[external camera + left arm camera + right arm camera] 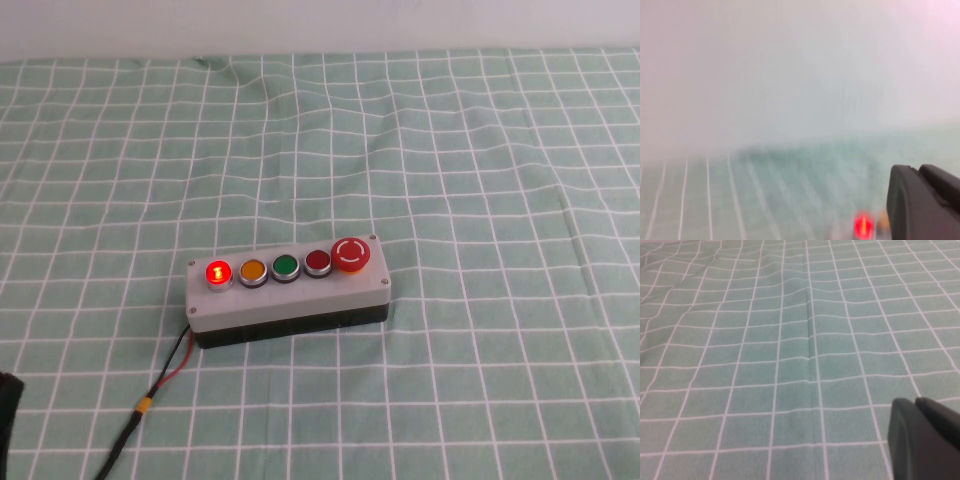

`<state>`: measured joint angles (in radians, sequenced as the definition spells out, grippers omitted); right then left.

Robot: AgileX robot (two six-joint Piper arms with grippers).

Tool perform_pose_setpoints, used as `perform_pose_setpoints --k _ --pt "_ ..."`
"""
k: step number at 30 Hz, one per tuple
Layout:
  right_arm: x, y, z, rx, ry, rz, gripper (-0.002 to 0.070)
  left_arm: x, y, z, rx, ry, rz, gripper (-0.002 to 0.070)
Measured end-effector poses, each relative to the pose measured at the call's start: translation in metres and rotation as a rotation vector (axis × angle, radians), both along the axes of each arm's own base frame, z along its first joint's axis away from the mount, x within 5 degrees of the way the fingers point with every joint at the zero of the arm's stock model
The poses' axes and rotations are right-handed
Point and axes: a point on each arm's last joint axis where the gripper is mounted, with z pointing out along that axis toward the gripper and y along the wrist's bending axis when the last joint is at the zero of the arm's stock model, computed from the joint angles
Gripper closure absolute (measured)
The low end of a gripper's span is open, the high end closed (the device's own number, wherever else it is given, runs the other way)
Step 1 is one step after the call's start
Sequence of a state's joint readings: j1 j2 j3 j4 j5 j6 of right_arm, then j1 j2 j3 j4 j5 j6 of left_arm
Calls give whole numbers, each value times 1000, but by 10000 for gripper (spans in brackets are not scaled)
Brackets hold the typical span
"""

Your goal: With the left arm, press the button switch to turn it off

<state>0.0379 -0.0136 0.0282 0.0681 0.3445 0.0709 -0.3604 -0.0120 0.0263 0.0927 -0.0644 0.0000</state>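
Observation:
The grey button box (290, 298) lies on the checked cloth in the middle of the high view. Its button switch (216, 272), small and round with a silver ring, glows bright red at the row's left end, farthest from the mushroom button (351, 253). In the left wrist view my left gripper (917, 171) is shut and empty, with the glowing button switch (863, 225) blurred ahead of it, apart from it. Only a black edge of the left arm (8, 405) shows at the high view's bottom-left corner. My right gripper (914, 402) is shut and empty above bare cloth.
The row also holds an orange button (252, 270), a green button (286, 266) and a darker red button (318, 261). A red-and-black cable (150, 400) runs from the box's left end to the front edge. The green checked cloth (450, 150) is wrinkled.

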Motion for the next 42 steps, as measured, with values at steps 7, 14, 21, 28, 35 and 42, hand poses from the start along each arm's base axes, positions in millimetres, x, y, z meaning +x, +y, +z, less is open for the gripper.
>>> perform_pose_setpoints --k 7,14,21,28,35,42 --pt "0 0 0 0 0 0 694 -7 0 25 -98 -264 -26 677" --pt "0 0 0 0 0 0 694 -9 1 28 -111 -306 -30 677" --pt "0 0 0 0 0 0 694 -22 3 48 -192 -550 -52 677" --pt "0 0 0 0 0 0 694 -33 9 96 -187 -541 -31 677" --pt "0 0 0 0 0 0 694 -45 17 154 -139 -377 4 677" --pt "0 0 0 0 0 0 694 -15 9 189 -100 -53 16 677"
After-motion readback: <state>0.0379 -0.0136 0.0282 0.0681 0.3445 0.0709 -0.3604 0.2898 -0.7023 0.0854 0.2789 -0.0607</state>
